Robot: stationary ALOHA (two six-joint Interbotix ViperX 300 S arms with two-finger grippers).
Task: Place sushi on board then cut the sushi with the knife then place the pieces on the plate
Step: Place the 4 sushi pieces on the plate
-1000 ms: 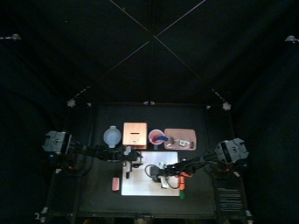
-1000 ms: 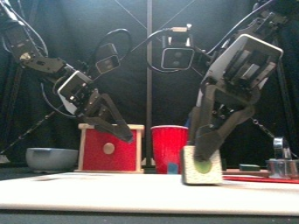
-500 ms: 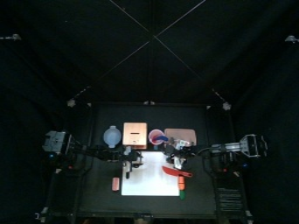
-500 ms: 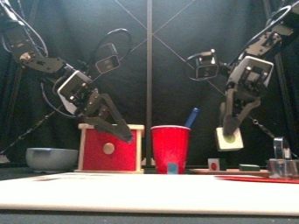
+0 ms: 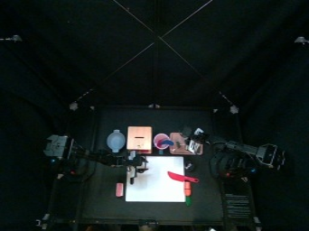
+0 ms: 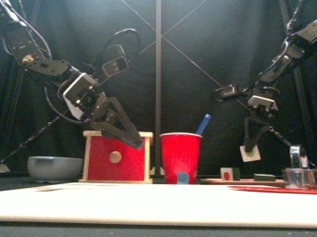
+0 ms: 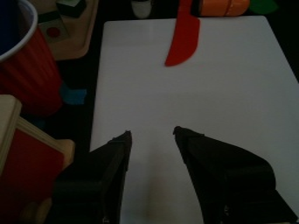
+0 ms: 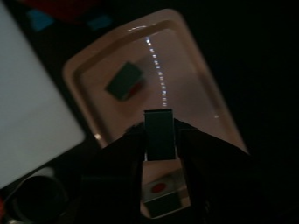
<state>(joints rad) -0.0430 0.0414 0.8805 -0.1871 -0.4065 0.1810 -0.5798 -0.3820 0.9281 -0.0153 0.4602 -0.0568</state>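
Note:
My right gripper (image 8: 159, 122) is shut on a dark green sushi piece (image 8: 159, 144) and hangs over the pink plate (image 8: 187, 70), behind the board's back right corner (image 5: 197, 143). In the front view the piece (image 6: 251, 149) hangs well above the table. Two other pieces (image 8: 126, 81) lie on the plate, one right under the jaws (image 8: 165, 198). The red knife (image 5: 183, 177) lies on the white board (image 5: 154, 185), toward its right side. My left gripper (image 7: 152, 149) is open, low over the board's back left part (image 5: 135, 163).
Along the back stand a blue-grey bowl (image 5: 115, 140), the wooden box (image 5: 139, 137) and the red cup (image 6: 181, 157) holding the blue knife (image 6: 202, 123). A metal cutter (image 6: 297, 173) stands at the right. An orange toy (image 5: 121, 188) lies at the board's right edge.
My right gripper lifted a sushi piece off the board and carried it back and right over the pink plate. The left arm has not moved.

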